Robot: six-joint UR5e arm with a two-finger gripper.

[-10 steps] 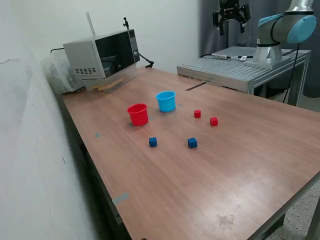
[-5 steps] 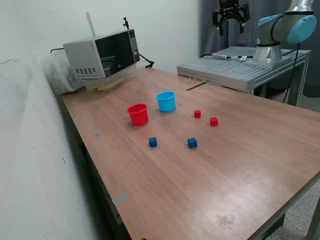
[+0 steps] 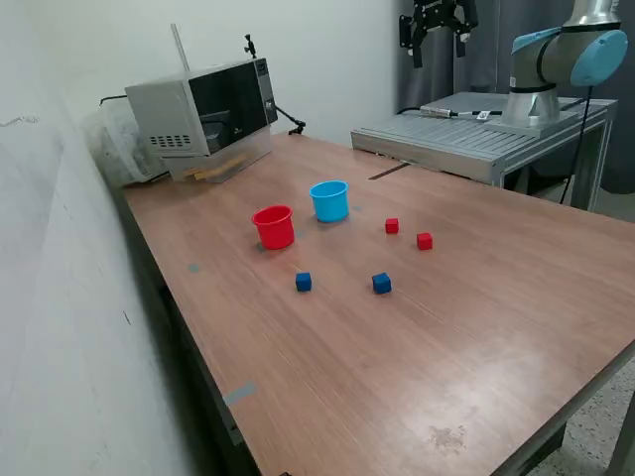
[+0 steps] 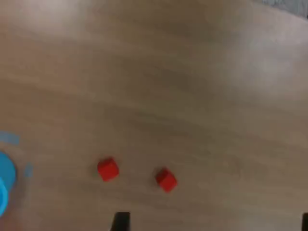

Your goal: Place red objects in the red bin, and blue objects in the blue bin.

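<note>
Two small red cubes [image 3: 392, 226] [image 3: 425, 241] lie on the wooden table [image 3: 466, 317], seen from above as cube [image 4: 108, 169] and cube [image 4: 166, 180]. Two dark blue cubes [image 3: 304, 283] [image 3: 382, 284] lie nearer the front. The red bin [image 3: 274, 226] and the light blue bin [image 3: 329, 200] stand side by side; the blue bin's edge [image 4: 4, 183] shows in the wrist view. My gripper [image 3: 434, 22] hangs high above the table's far side, open and holding nothing. Its fingertips [image 4: 120, 222] are far apart in the wrist view.
A microwave [image 3: 203, 109] sits at the table's far corner on the exterior view's left. A grey metal platform [image 3: 466, 134] carrying the arm's base [image 3: 536, 94] stands behind the table. A white wall runs along the exterior view's left.
My gripper has shifted toward the exterior view's left and slightly up. The cubes and bins have not moved.
</note>
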